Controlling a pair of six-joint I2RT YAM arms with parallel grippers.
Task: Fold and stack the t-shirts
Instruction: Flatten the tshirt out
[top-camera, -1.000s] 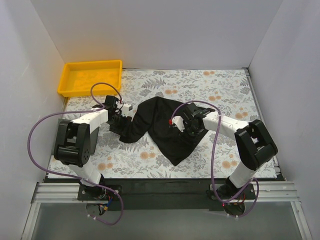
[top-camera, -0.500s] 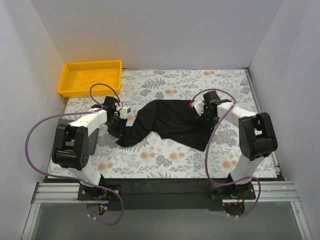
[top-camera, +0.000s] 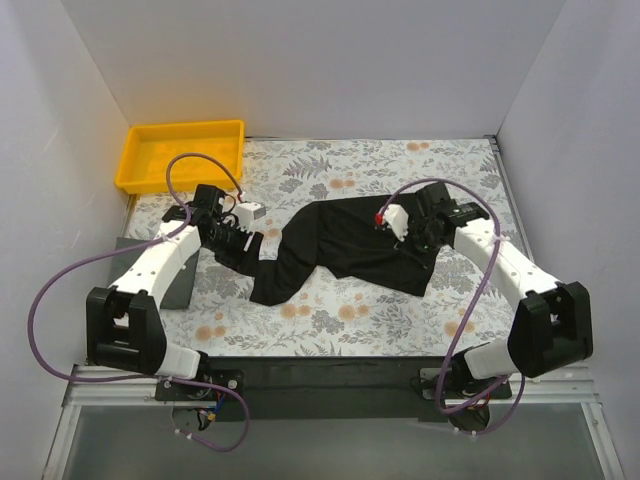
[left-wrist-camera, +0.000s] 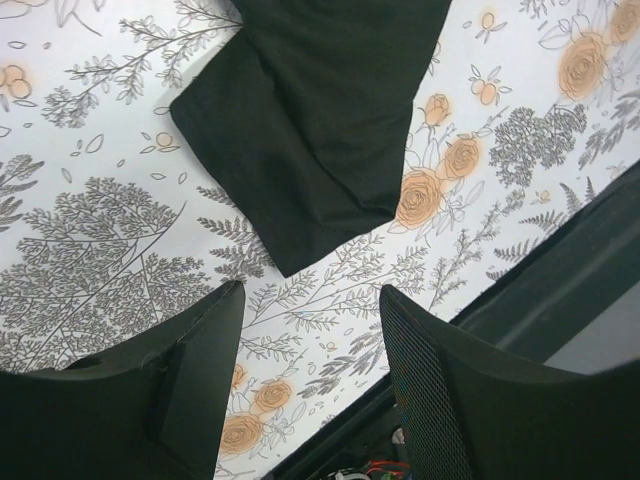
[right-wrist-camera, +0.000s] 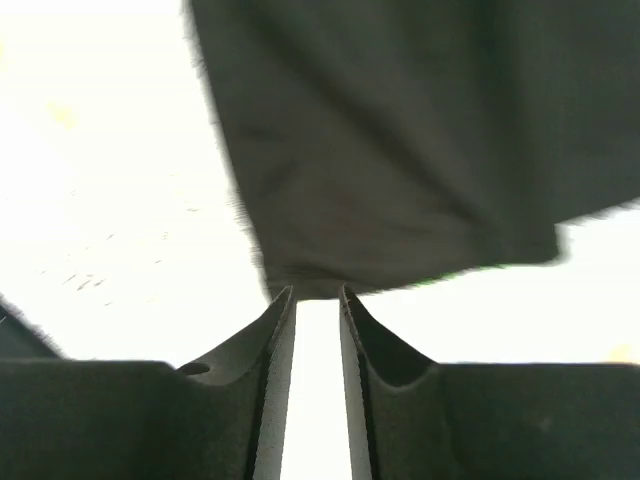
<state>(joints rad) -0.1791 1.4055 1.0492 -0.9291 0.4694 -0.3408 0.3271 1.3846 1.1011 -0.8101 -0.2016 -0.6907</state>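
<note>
One black t-shirt (top-camera: 340, 245) lies crumpled and stretched sideways across the middle of the flowered table. My left gripper (top-camera: 252, 238) hangs just left of the shirt's left end. In the left wrist view it (left-wrist-camera: 312, 292) is open and empty, and a shirt corner (left-wrist-camera: 310, 120) lies beyond its fingertips. My right gripper (top-camera: 405, 240) sits over the shirt's right part. In the blurred right wrist view its jaws (right-wrist-camera: 315, 292) are nearly closed, and the shirt's edge (right-wrist-camera: 400, 150) lies just beyond their tips.
A yellow tray (top-camera: 185, 126) stands at the back left corner. A dark grey block (top-camera: 185, 282) sits by the left arm. White walls close off three sides. The table's black front edge (left-wrist-camera: 570, 280) shows in the left wrist view.
My right gripper has moved rightward and risen. My left arm has risen and its gripper now stands clear of the cloth.
</note>
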